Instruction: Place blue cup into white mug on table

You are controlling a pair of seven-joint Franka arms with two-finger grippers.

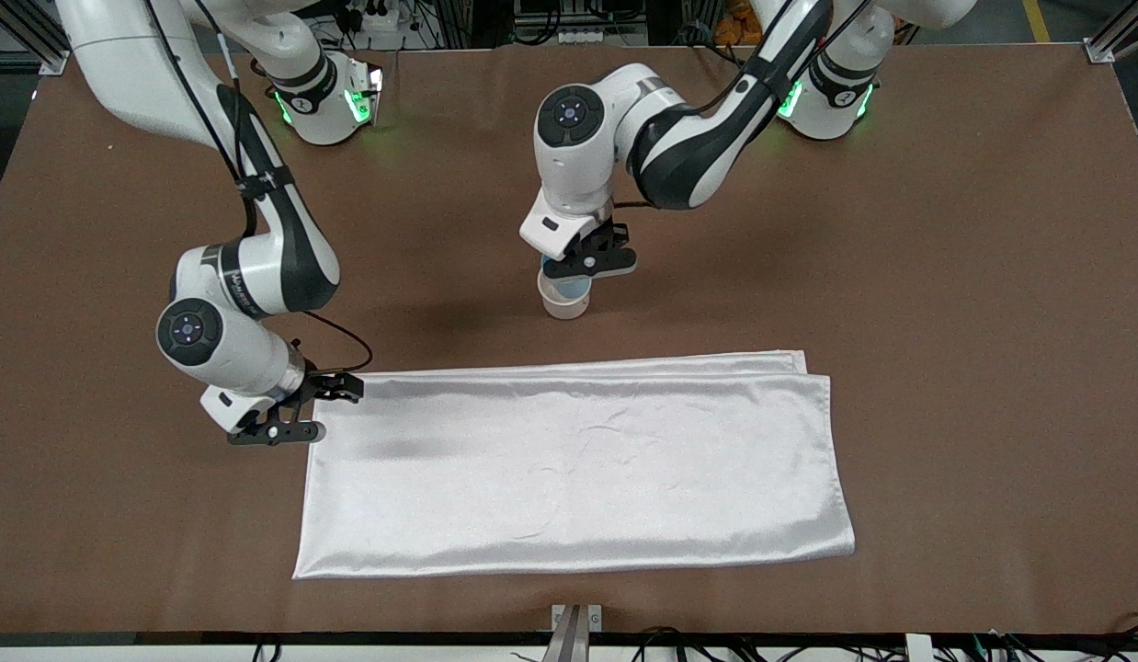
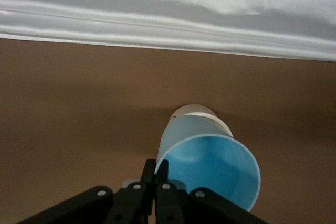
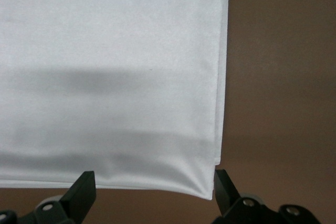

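blue cup (image 2: 210, 161) entering white mug (image 1: 563, 300) (tilted)

We note a glossy satin cloth (image 1: 578, 469), a matt brown surface (image 1: 973, 276), and a smooth plastic blue cup (image 2: 210, 166).

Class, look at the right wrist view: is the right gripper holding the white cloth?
No: the right gripper is open, its fingers apart above the white cloth's corner.
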